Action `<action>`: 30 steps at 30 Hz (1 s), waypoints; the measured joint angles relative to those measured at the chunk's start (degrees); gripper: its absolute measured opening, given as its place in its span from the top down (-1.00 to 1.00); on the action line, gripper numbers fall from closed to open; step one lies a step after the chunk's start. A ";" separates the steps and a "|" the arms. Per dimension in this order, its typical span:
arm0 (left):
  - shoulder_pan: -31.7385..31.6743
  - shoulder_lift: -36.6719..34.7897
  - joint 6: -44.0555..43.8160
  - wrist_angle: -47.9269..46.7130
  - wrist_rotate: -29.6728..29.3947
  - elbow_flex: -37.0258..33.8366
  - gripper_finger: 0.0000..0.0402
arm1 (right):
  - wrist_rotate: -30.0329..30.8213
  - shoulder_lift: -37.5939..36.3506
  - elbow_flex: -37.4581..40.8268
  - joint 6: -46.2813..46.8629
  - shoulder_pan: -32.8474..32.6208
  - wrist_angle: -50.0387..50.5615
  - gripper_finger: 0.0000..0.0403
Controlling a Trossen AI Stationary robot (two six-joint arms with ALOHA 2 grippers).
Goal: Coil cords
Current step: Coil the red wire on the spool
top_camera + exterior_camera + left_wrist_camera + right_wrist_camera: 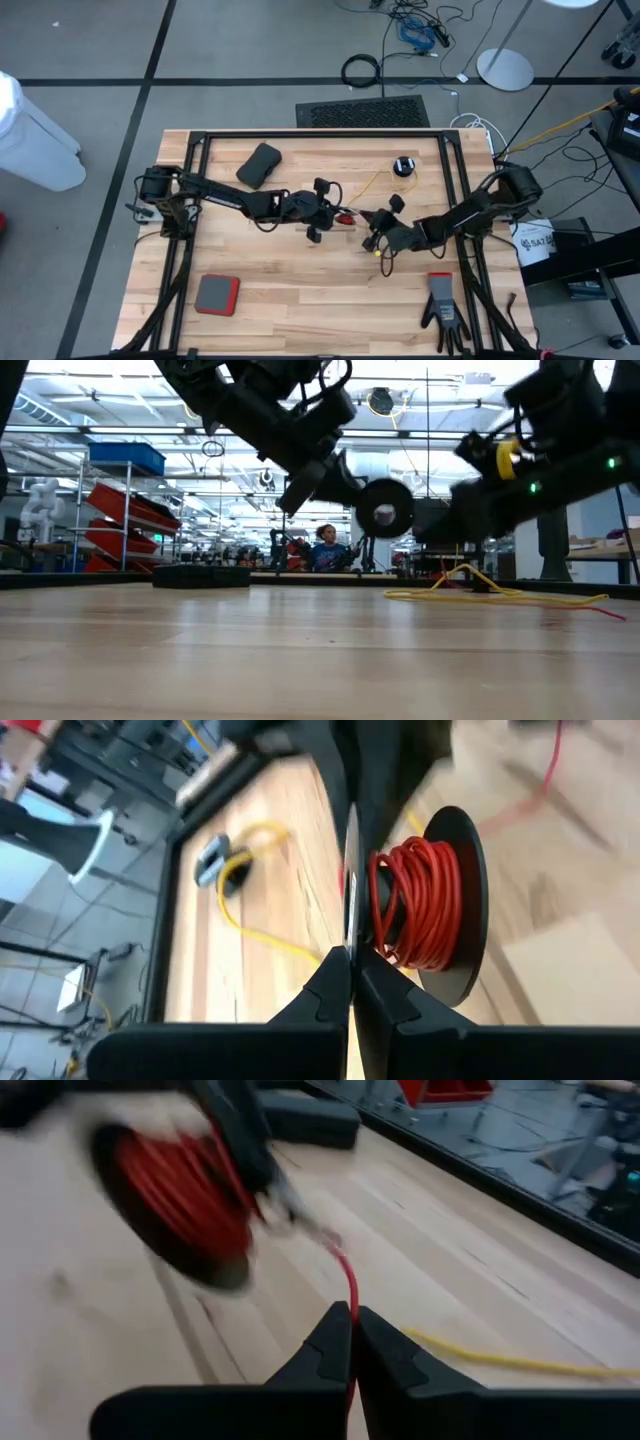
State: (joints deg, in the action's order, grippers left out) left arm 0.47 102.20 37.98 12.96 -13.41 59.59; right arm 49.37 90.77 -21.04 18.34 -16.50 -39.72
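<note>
The left gripper (351,982) clamps its jaws on the red-wound reel (425,905) above the counter (300,290). The right gripper (353,1342) pinches the red cord (349,1285); the yellow cord (500,594) lies loose.

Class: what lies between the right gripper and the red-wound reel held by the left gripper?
A short stretch of thin red cord runs from the right gripper to the black reel; the right wrist view shows it.

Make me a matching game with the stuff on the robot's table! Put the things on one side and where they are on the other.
Things:
1. red cord
2. yellow cord
3. glove
4. red pad

Places:
A. loose on the table
B. pinched by the right gripper
C. table's near left corner
D. table's near right corner

Pairs: 1-B, 2-A, 3-D, 4-C
</note>
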 joint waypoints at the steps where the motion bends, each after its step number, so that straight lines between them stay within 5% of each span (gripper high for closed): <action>1: -0.16 0.04 0.09 -0.68 -0.27 0.00 0.98 | -0.86 -1.43 0.00 -0.56 0.07 0.43 1.00; 16: -0.76 1.52 8.74 5.23 -11.82 0.03 0.98 | -11.70 -11.26 -1.72 2.14 1.59 5.02 1.00; 30: -1.09 3.58 8.34 21.80 -15.99 0.05 0.98 | -9.65 -11.26 -7.77 -2.72 3.07 4.89 1.00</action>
State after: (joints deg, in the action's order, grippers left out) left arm -0.62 105.78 46.32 34.76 -29.41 59.64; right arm 39.72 79.50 -28.81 15.62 -13.44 -34.83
